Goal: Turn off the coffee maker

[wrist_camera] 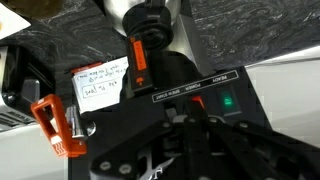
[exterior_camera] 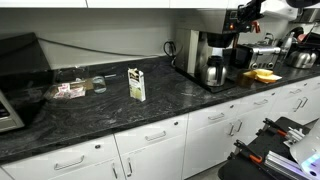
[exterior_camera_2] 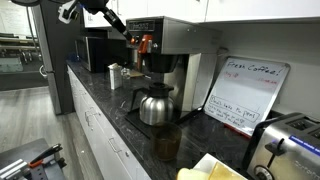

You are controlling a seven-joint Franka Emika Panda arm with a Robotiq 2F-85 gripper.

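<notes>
Coffee maker [exterior_camera: 207,50] is sitting on the dark stone counter [exterior_camera: 90,115], up against the back wall near a corner, w/ a steel carafe [exterior_camera: 214,71] standing on its lower plate. In an exterior view the same machine [exterior_camera_2: 170,55] is showing its black top and steel body, carafe [exterior_camera_2: 154,105] underneath, and a whiteboard w/ handwriting [exterior_camera_2: 246,95] leaning on the wall just beside it. A toaster [exterior_camera_2: 285,148] is standing further along the counter, nearer that camera.

Robot arm [exterior_camera_2: 98,10] is reaching in from above, w/ the gripper [exterior_camera_2: 128,35] hanging at the top edge of the machine, close to an orange part [exterior_camera_2: 145,43]. In the wrist view the gripper [wrist_camera: 200,150] is filling the lower frame as dark, blurred shapes right over the machine's black front panel [wrist_camera: 190,85]. Can't tell whether the jaws are apart or together, or if they're touching the panel. A green light [wrist_camera: 228,100] is glowing on the panel, w/ a small reddish spot [wrist_camera: 196,118] just left of it, partly hidden by the gripper. An orange handle [wrist_camera: 50,125] is showing at lower left and a handwritten note [wrist_camera: 100,85] is lying above it.

Elsewhere on the counter a carton [exterior_camera: 136,83] is standing upright, well apart from the machine, and a clear bag [exterior_camera: 70,88] is lying further along.
</notes>
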